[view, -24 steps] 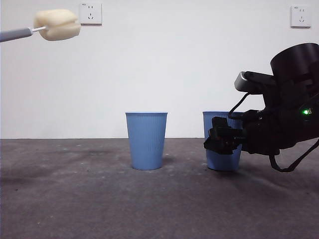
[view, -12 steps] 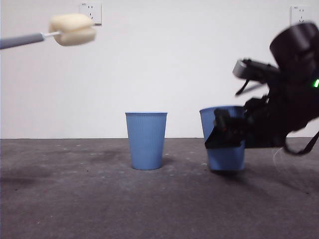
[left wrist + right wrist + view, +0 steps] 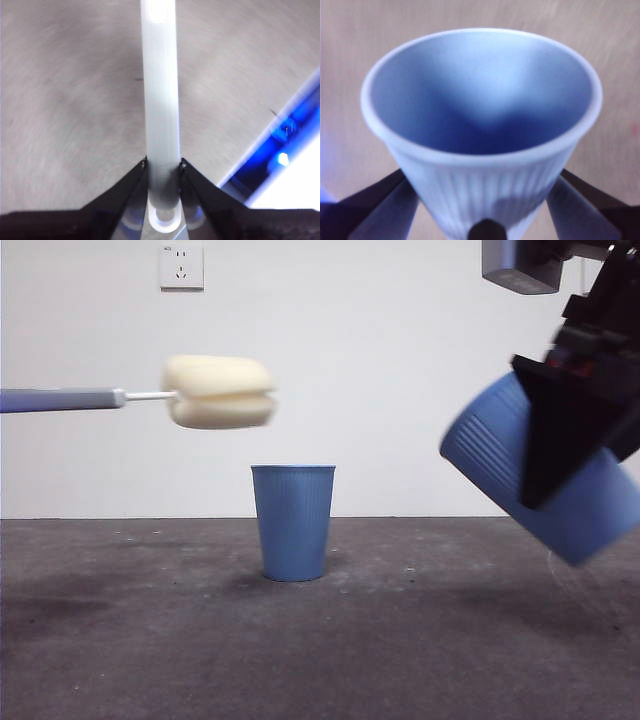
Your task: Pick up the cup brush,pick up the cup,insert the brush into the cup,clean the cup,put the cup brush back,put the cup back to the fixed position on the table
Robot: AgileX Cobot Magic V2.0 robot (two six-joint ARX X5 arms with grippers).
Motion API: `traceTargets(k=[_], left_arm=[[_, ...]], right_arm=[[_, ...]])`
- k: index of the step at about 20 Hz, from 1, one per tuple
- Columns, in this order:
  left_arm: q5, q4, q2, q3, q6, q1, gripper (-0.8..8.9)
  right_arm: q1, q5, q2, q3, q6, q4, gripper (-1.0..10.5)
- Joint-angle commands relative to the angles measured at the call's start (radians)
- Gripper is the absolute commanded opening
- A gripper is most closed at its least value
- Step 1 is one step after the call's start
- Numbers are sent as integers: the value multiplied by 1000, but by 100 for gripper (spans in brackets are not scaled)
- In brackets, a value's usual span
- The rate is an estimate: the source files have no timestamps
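Observation:
The cup brush (image 3: 130, 396) hangs level in the air at the left of the front view, its cream sponge head pointing right. My left gripper (image 3: 163, 167) is shut on its pale handle (image 3: 160, 100); that gripper itself is outside the front view. At the right, the cup (image 3: 500, 455) is lifted off the table (image 3: 320, 640) and tilted, rim toward the upper left. My right gripper (image 3: 482, 200) is shut on the cup (image 3: 480, 150), whose empty inside faces the wrist camera. The right arm (image 3: 580, 420) shows dark in front of the cup.
A second blue cup (image 3: 293, 522) stands upright on the table near the middle, below and right of the sponge head. A white wall with a socket (image 3: 181, 267) closes the back.
The right gripper has lifted the cup off the table and tilted it toward the left. The brush has moved right and lower, toward the middle.

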Motion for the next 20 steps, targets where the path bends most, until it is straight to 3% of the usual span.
traceTargets(k=[1,4,8,12,20], left_arm=[[-29,-13,-2,0,95,-52,-8],[-34,-20,16,0,124,-108,-8],[-56,-18,66,0,141,-182,-8],[-56,2,124,0,144,-241,-8],[-56,66,199,0,140,-289,-8]], right_arm=[[67,70,19,36,-56,-103,-13],[129,110,51,77,-102,-171,-13],[212,245,136,105,-183,-260,-13],[294,316,212,138,-199,-258,-13],[385,369,270,217,-263,-334,-13]])
